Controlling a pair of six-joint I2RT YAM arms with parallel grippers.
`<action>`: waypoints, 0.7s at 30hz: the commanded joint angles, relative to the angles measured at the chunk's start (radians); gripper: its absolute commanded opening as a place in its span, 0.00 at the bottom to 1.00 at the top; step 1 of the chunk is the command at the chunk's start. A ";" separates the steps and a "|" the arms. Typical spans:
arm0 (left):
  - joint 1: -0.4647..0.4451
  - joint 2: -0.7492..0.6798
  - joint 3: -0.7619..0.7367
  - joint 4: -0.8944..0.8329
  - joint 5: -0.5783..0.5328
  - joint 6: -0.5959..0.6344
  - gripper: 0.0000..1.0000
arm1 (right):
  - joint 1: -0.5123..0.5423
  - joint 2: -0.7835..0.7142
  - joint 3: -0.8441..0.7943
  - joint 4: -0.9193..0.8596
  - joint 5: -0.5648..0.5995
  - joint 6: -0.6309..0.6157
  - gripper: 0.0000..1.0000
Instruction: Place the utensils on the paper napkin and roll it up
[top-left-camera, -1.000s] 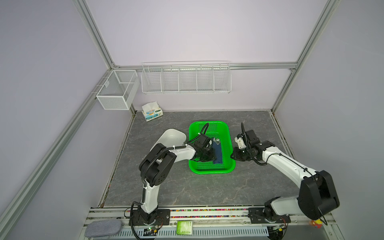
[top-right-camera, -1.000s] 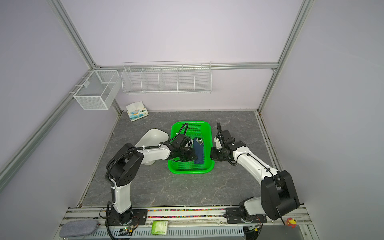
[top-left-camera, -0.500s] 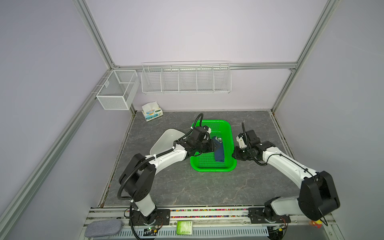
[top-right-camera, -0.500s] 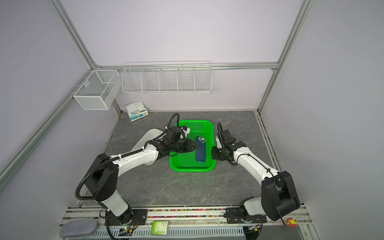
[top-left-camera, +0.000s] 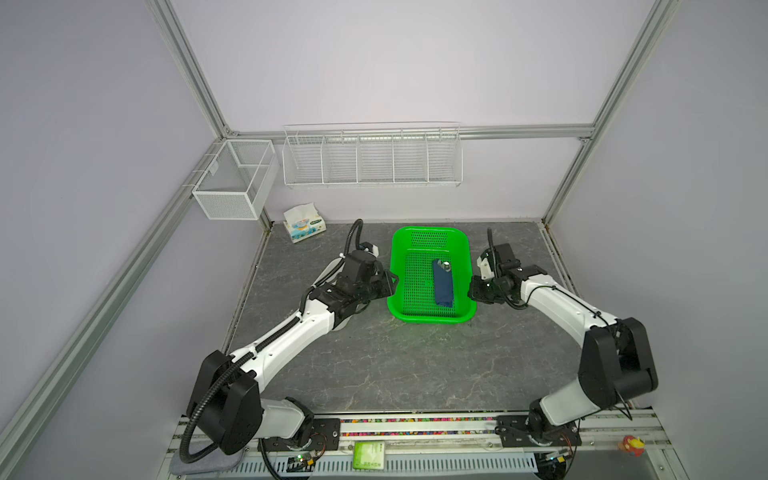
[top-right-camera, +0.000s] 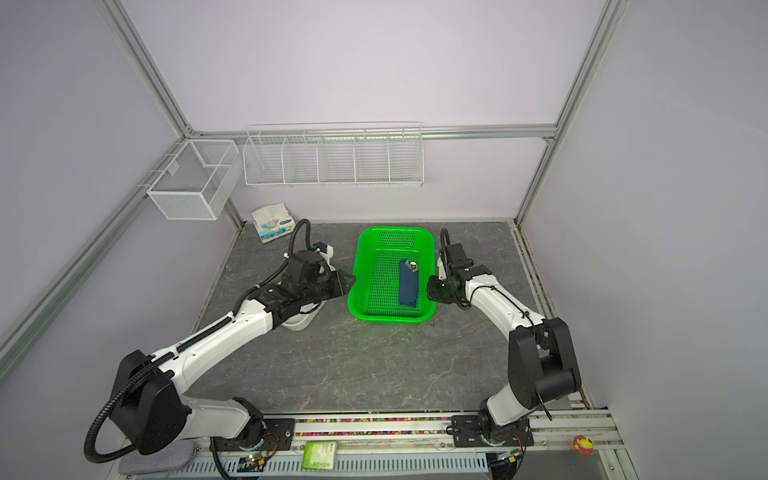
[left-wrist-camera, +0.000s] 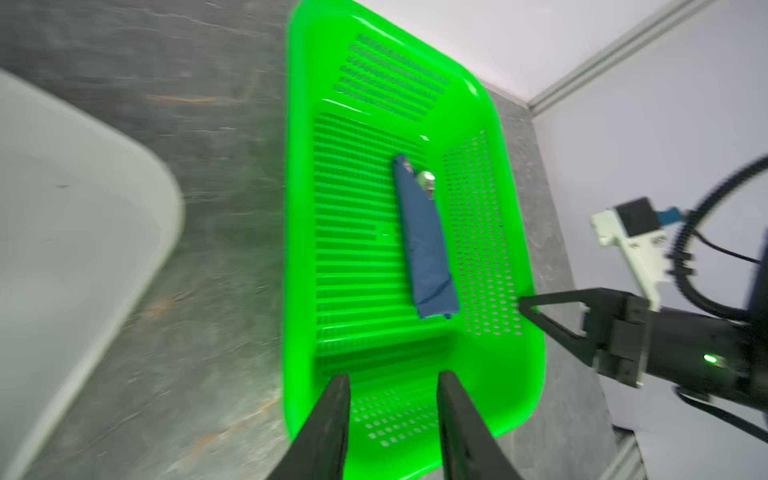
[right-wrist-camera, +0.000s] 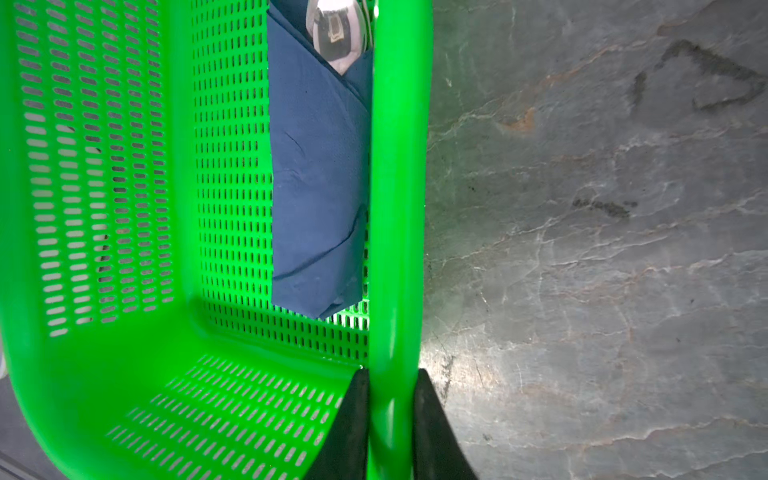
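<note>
Looking at this one, the paper napkin is already rolled into a tight navy tube w/ the utensils inside. Only the spoon bowl pokes out the far end. Fork + knife are hidden, so can't confirm them. The bundle lies flat on the floor of the green basket, lengthwise, right along the wall on the right arm's side.

Right gripper straddles that wall's rim near the front corner, one finger inside the basket and one outside, both right against the plastic. Can't tell if it's squeezing or just sitting loose around it tbh. Left gripper is at the opposite rim, jaws clearly spread w/ nothing between them, so empty. There's a white container on the tabletop under the left arm and a tissue pack off in the back corner. Neither matters here.

IMO the roll step is done and the bundle's stowed, so we're at the very end: letting go of the basket. Next move prob needs the right jaws wide enough to clear the rim, then a straight lift, bc any sideways pull would drag the basket and could shake the roll loose. Left arm just has to back off w/o clipping the rim.
</note>
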 joint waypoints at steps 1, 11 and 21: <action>0.041 -0.102 -0.059 -0.068 -0.159 0.029 0.43 | -0.014 -0.053 0.029 -0.008 0.001 -0.052 0.36; 0.338 -0.322 -0.205 -0.041 -0.384 0.168 0.76 | -0.085 -0.375 -0.085 0.040 0.456 -0.117 0.80; 0.536 -0.171 -0.383 0.380 -0.541 0.429 0.79 | -0.197 -0.407 -0.618 0.822 0.748 -0.373 0.88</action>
